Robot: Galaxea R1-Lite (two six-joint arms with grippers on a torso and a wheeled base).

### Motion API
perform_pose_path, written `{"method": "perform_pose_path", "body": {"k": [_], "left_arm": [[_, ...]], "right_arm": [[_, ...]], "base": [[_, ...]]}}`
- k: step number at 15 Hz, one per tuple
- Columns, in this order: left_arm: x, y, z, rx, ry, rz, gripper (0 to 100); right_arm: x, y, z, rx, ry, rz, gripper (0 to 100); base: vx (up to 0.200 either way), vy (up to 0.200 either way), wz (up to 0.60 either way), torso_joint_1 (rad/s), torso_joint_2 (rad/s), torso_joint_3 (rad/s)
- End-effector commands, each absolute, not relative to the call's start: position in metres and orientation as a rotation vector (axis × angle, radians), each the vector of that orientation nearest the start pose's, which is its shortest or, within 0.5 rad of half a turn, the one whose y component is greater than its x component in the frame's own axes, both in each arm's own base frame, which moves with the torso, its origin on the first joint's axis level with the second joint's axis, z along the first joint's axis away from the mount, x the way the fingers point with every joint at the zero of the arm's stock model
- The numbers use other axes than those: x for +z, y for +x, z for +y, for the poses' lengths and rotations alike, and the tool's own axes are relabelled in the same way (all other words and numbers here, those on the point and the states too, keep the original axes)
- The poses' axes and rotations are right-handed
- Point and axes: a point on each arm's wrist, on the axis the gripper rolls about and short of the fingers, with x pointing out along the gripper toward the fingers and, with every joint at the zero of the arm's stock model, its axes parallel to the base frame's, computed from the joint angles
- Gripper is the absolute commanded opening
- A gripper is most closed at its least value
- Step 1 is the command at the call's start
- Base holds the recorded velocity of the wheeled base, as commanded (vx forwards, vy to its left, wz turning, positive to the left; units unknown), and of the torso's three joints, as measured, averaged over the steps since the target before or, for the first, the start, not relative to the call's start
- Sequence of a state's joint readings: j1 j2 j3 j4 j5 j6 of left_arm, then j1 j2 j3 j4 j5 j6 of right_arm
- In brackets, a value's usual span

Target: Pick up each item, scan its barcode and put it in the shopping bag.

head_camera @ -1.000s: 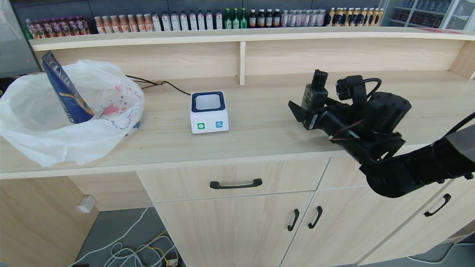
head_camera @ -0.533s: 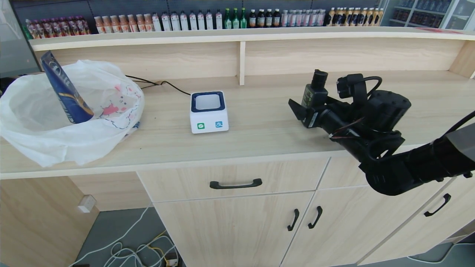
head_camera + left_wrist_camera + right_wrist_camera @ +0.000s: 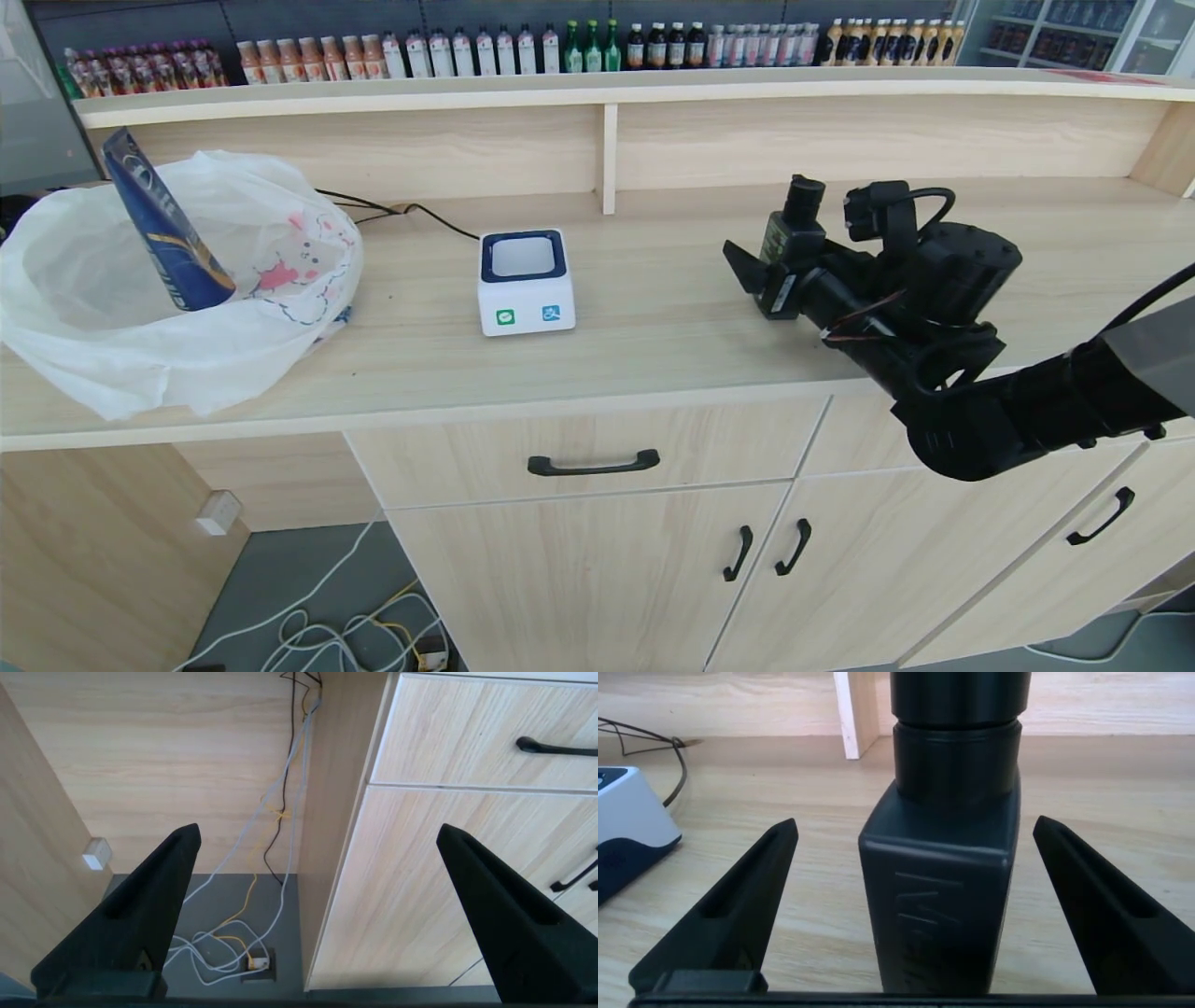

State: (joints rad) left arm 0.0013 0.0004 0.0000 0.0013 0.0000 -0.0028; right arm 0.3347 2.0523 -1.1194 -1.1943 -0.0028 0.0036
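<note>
The dark bottle (image 3: pixel 792 235) is stood upright toward the right end of the bench (image 3: pixel 653 336), between the spread, released fingers of the right claw (image 3: pixel 915 831). The left claw (image 3: pixel 318 835) is held released below the bench's front edge. A blue packet (image 3: pixel 168 233) is lodged in the shopping bag (image 3: pixel 112 355) at the left end.

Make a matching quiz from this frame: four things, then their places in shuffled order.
Things
1. blue packet
2. barcode scanner
3. dark bottle
4. left gripper

Places
A. upright on the counter, between the fingers of the open right gripper
B. below counter level, facing cabinet fronts and floor cables
C. leaning inside the shopping bag
D. mid-counter, between bag and bottle

Pairs: 1-C, 2-D, 3-A, 4-B
</note>
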Motion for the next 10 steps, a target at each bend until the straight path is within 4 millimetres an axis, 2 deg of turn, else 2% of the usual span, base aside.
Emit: {"method": "perform_pose_path", "body": {"k": [1,4,10], "left_arm": [[0.0753,-0.0228,0.0,0.002,-0.003,0.002,100],[0.0753,-0.0228,0.0,0.002,-0.003,0.002,100],[0.0753,-0.0228,0.0,0.002,-0.003,0.002,100]], "right_arm": [[0.1919,0.3837,0.1339,0.332,0.047,-0.248,100],[0.1878,0.386,0.1348,0.333,0.046,-0.241,100],[0.1955,0.392,0.1362,0.331,0.05,-0.265,100]], "base": [[0.0,0.0,0.0,0.0,0.0,0.0],[0.0,0.0,0.0,0.0,0.0,0.0],[0.0,0.0,0.0,0.0,0.0,0.0]]}}
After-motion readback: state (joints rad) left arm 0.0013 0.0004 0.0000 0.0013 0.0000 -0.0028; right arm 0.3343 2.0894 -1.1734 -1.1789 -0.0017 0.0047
